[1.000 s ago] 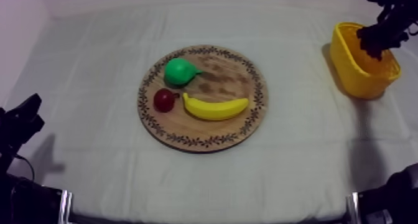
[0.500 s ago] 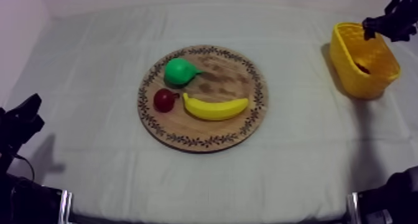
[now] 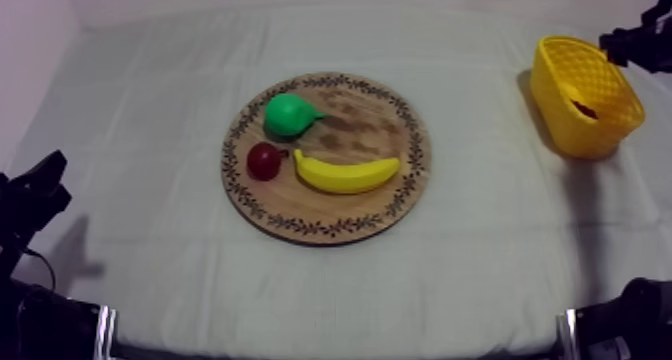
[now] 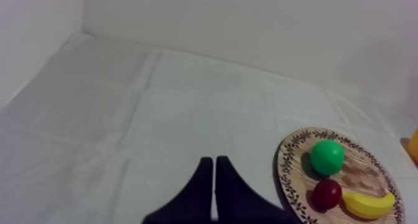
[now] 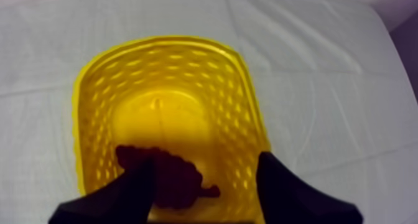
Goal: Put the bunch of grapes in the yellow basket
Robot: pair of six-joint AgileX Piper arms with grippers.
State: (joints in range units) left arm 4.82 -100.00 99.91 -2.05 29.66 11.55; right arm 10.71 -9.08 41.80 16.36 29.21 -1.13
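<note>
The dark bunch of grapes (image 5: 169, 175) lies on the floor of the yellow basket (image 5: 99, 102), which stands at the table's right back (image 3: 560, 94); a bit of the grapes (image 3: 585, 109) shows inside it from above. My right gripper (image 5: 204, 177) hangs open above the basket, nothing between its fingers, and appears at the far right edge (image 3: 632, 42) of the top view. The round wooden board (image 3: 385, 199) sits mid-table. My left gripper (image 4: 214, 177) is shut on nothing, low at the left (image 3: 35, 199), short of the board (image 4: 292, 170).
On the board lie a green pear (image 3: 288, 114), a small red fruit (image 3: 264, 161) and a banana (image 3: 346, 173). Bare cloth surrounds the board on all sides, with a white wall behind the table.
My right gripper has risen out of the basket and drawn back to the right, leaving the grapes inside. The left arm has stayed still.
</note>
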